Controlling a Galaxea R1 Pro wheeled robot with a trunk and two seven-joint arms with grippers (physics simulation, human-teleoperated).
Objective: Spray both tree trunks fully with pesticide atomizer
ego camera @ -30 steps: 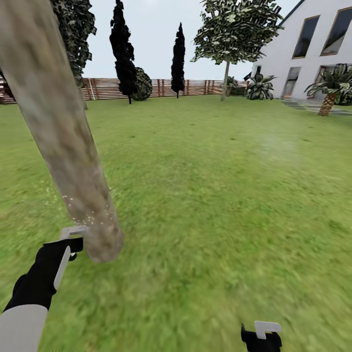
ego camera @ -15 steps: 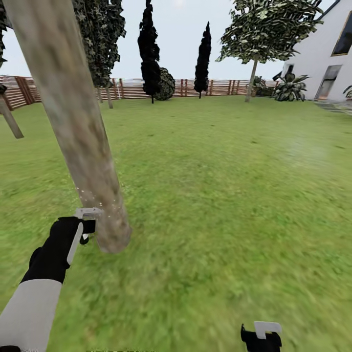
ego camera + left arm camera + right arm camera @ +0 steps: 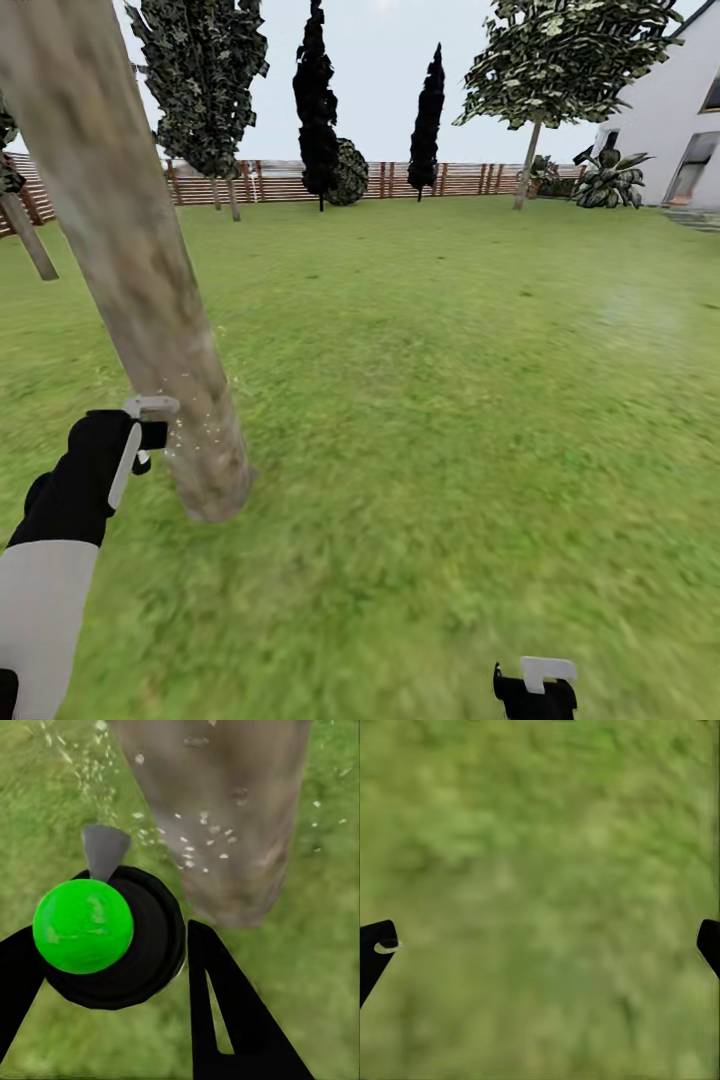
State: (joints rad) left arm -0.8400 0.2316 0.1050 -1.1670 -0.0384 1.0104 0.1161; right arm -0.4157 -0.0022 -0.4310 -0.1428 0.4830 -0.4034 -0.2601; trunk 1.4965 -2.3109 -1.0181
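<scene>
A: Left gripper (image 3: 112, 967) clamped round the pesticide atomizer (image 3: 112, 937), black fingers (image 3: 225, 1012) either side of its dark body, bright green ball on top, grey nozzle aimed at the trunk (image 3: 217, 810).

B: White droplets speckling the bark there, more scattered over the grass beside it.

A: From the head camera, left gripper (image 3: 140, 435) just beside the trunk (image 3: 150, 300), its white bracket nearly touching the bark.

B: Trunk leaning, base planted in the lawn (image 3: 450, 400). Wide open grass beyond the trunk, running out to the slatted fence (image 3: 290, 182).

A: Right gripper (image 3: 535, 690) well apart from the trunk, low over bare turf.

B: Right wrist camera: fingertips (image 3: 375, 952) spread wide at opposite edges, holding nothing, grass between.

A: Second pale-trunked tree (image 3: 565, 60) far from the trunk, near the white house (image 3: 680, 120).
</scene>
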